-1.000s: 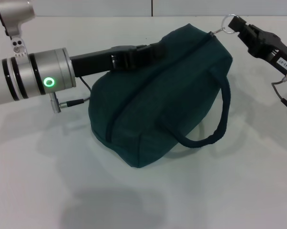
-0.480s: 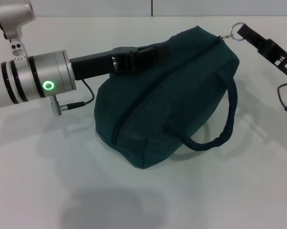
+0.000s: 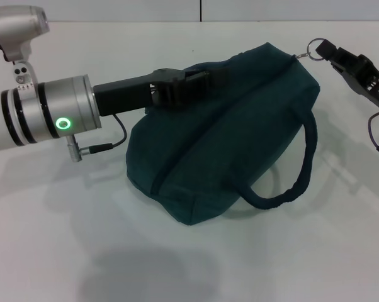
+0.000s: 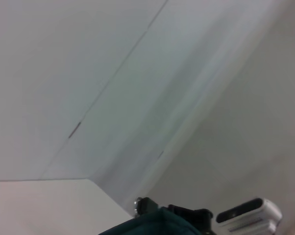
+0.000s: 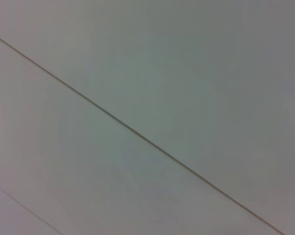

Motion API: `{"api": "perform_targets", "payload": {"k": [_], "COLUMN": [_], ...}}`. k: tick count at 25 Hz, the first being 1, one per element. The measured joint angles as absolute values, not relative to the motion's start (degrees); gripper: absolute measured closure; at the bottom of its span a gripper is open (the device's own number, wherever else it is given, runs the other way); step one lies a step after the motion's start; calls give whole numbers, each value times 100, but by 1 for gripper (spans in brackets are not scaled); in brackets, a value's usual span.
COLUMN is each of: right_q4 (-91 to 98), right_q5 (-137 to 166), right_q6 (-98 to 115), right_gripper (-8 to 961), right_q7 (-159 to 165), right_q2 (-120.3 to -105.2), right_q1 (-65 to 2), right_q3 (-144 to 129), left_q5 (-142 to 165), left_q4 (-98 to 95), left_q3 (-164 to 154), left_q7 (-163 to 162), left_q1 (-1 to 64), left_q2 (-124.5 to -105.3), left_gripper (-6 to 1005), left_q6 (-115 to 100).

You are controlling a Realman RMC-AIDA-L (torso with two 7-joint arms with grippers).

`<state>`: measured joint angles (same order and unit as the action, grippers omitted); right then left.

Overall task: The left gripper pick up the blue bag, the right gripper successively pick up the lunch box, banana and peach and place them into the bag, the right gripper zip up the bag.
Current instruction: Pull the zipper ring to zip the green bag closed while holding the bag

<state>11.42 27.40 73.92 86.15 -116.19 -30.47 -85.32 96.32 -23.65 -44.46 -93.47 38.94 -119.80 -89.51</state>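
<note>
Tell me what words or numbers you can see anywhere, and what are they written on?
White sticker on the right claw, at the head view's right edge: dark characters, too small and cut off to read.
Left arm's silver cuff: a glowing green ring, a light and not a word.
Blue bag: no writing visible.
Left claw, on the bag's top edge: no writing visible.
Both wrist views: no text.

The bag (image 3: pixel 227 126) has slid a little to the right on the table and its far end now sits farther right than a second ago. The right gripper (image 3: pixel 325 50), pinching the zipper ring (image 3: pixel 315 46), has drawn farther right, and the left gripper (image 3: pixel 196 82) followed slightly.
</note>
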Motion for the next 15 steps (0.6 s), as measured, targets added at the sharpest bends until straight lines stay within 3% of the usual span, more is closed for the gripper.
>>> {"api": "perform_targets", "payload": {"k": [15], "right_q4": [1138], "right_q5": [2738], "right_q6": [7350], "right_gripper": [922], "right_q7": [8657], "right_q2": [-11619], "right_q1": [-3048], "right_q3": [-8508], "left_q5": [9313], "left_q4": [-2273], "left_q3": [-4456], "left_q7": [-9343], "left_q1": [3843], "left_q2": [-11979], "left_gripper": [949], "left_q6": [-9431]}}
